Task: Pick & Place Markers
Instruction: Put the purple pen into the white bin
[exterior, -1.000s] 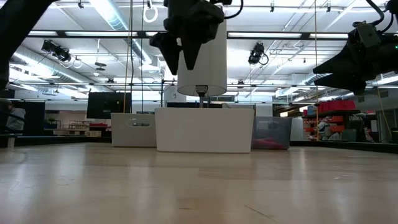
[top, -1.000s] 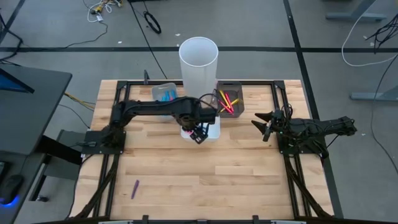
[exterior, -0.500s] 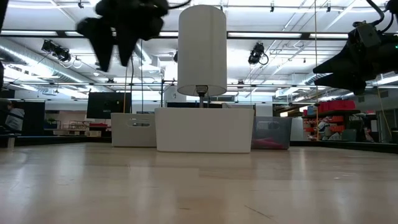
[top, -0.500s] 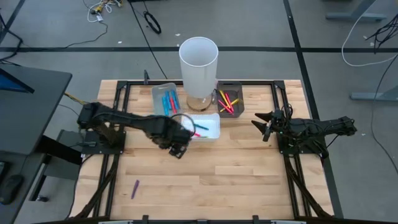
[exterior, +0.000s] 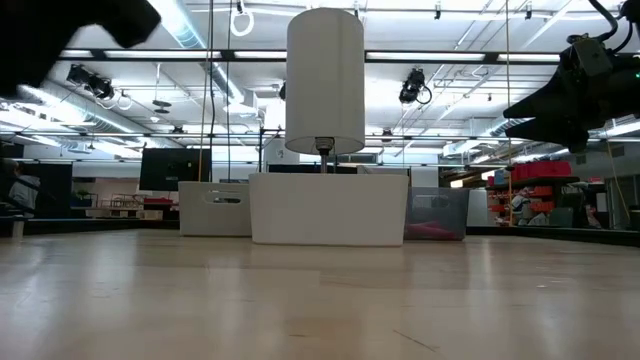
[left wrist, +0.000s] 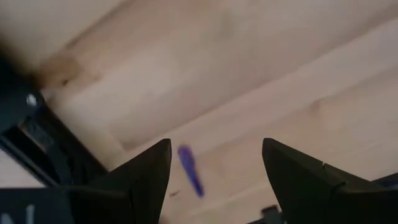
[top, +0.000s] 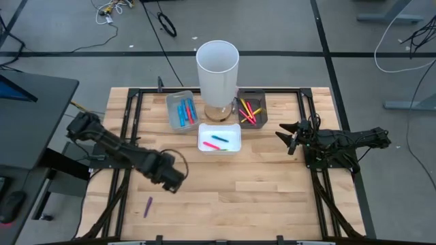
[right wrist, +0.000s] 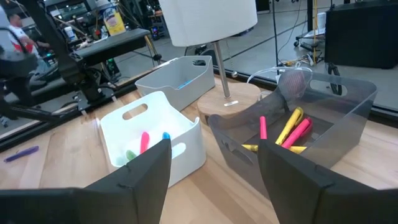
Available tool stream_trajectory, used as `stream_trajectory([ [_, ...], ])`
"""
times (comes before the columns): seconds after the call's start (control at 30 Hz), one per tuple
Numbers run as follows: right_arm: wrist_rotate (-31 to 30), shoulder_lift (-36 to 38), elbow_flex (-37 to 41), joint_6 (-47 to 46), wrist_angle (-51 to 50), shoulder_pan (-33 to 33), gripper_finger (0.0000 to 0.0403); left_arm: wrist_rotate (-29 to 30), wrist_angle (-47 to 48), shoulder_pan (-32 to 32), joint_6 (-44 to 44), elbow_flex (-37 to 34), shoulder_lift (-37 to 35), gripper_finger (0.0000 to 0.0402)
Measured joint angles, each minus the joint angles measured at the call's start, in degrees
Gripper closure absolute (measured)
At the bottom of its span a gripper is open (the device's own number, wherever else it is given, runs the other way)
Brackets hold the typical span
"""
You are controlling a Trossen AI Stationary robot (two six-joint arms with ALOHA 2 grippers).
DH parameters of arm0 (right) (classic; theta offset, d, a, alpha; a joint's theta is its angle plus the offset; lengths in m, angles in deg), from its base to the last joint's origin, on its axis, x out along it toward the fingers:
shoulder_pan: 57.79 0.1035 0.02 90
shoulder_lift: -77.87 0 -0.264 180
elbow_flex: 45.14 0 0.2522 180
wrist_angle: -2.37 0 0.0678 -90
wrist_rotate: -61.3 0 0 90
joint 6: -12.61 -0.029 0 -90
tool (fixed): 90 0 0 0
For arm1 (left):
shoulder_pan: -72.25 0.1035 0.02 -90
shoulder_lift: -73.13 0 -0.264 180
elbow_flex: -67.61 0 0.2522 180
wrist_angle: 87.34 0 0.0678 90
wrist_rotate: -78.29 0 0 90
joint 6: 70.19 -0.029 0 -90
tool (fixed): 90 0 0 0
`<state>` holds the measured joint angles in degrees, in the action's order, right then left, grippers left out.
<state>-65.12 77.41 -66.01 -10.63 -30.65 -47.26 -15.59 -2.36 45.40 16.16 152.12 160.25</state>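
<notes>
Two arms: both dark, mounted at opposite ends of the wooden desk (top: 259, 190).
Desk: light plank top inside a black frame.
Left arm: reaches from the left edge toward the front-left area of the desk.
Right arm: folded at the right edge, pointing toward the trays.
White cylinder (top: 217, 67): tall, upright on a thin post and round base at the back centre, between the rear trays.
White tray (top: 219, 147): just in front of the cylinder's base; holds pink, blue and green markers (top: 216, 142).
Clear tray (top: 172, 109): back, left of the cylinder; holds blue and red markers (top: 184, 112).
Grey tray (top: 259, 94): back, right of the cylinder; holds yellow and pink markers (right wrist: 287, 130).
Left pincer (top: 172, 182): fingers apart, nothing between them, above bare wood, near the purple marker but apart from it.
Right pincer (top: 284, 139): fingers apart, empty, well right of the white tray.
Purple marker (top: 148, 206): lies alone on the desk near the front-left corner, well apart from the trays.
</notes>
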Motion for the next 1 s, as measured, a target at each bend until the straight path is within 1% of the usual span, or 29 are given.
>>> stream_trajectory([
  [0.23,0.0,0.01,-0.01,0.0,-0.01,0.0,0.016,-1.95,-1.17,-8.33,8.52,-3.8,-1.36,0.0143],
  [0.63,0.0,0.01,0.0,0.0,0.05,0.01,0.016,-1.81,-1.24,-20.16,23.6,-3.82,-1.39,0.0143],
  [0.83,0.0,-0.01,0.0,0.0,0.05,-0.01,0.016,-1.65,-1.63,-23.43,28.78,-4.16,-1.4,0.0143],
  [0.9,0.0,0.0,-0.01,0.01,0.08,0.0,0.016,-2.13,-4.08,-23.56,29.2,-6.24,-1.41,0.0143],
  [1.0,0.0,0.0,0.0,0.01,0.08,-0.01,0.016,-4.34,-10.23,-23.5,29.5,-10.16,-1.36,0.0143],
])
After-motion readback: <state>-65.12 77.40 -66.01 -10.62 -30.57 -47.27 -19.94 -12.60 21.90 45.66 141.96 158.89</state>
